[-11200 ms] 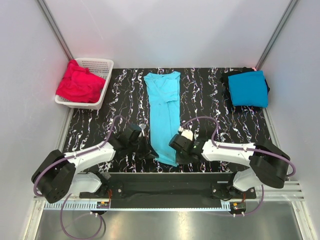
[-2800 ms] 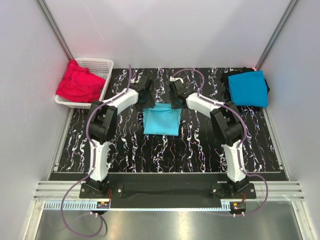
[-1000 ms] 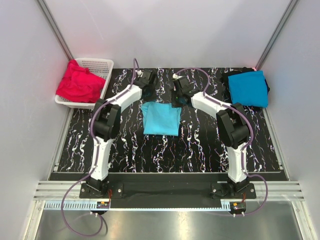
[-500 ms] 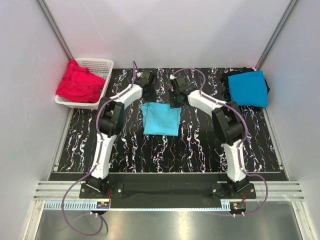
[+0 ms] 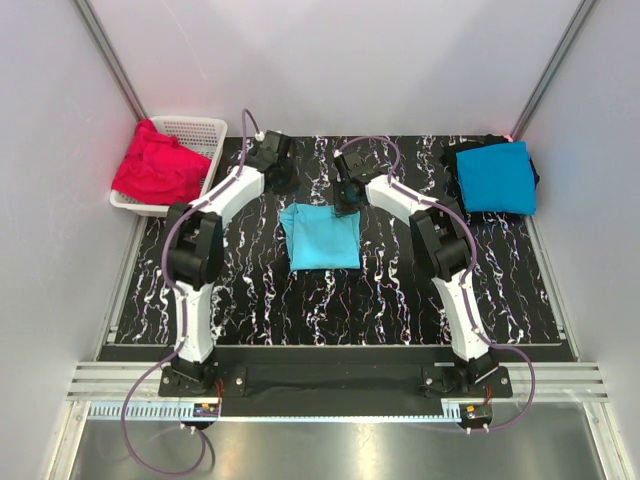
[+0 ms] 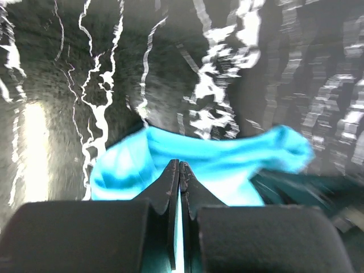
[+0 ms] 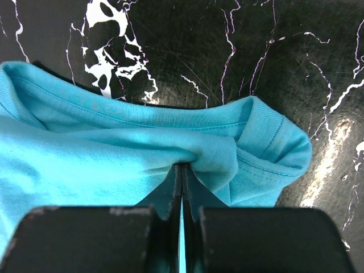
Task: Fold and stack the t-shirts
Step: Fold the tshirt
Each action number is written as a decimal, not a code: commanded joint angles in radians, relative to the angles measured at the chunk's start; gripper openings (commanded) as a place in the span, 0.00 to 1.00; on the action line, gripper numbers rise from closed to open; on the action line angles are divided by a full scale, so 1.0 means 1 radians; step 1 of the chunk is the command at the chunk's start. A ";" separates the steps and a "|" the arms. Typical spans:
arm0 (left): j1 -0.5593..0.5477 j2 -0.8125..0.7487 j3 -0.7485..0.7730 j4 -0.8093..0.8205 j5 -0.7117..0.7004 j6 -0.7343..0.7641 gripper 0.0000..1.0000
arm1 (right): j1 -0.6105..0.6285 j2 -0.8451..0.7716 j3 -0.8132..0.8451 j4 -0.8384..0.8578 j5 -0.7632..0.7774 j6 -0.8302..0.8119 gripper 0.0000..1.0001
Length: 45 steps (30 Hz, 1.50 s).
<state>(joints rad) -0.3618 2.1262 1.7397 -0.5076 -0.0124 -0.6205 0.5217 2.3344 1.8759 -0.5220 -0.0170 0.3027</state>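
Your left claw (image 6: 179, 166), fingers pressed together on nothing, has just pulled off the light turquoise t-shirt (image 5: 320, 236), which lies folded just ahead of its tips, while your right claw (image 7: 182, 166) stays clamped on the collar-side fold, so straightening the fold likely comes next.

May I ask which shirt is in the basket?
The red shirt, heaped in the white basket; the turquoise shirt and blue shirt lie on the table.
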 commanded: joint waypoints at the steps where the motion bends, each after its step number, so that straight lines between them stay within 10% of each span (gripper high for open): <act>1: -0.002 -0.136 -0.032 0.104 0.006 0.021 0.04 | 0.008 0.036 -0.008 -0.092 0.011 -0.002 0.00; 45: -0.011 0.140 -0.028 -0.319 -0.302 -0.182 0.00 | -0.015 0.008 -0.034 -0.176 0.245 0.110 0.02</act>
<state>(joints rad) -0.4221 2.2425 1.7920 -0.7040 -0.1894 -0.7979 0.5228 2.3337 1.8774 -0.5381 0.0479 0.3912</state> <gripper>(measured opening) 0.009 0.013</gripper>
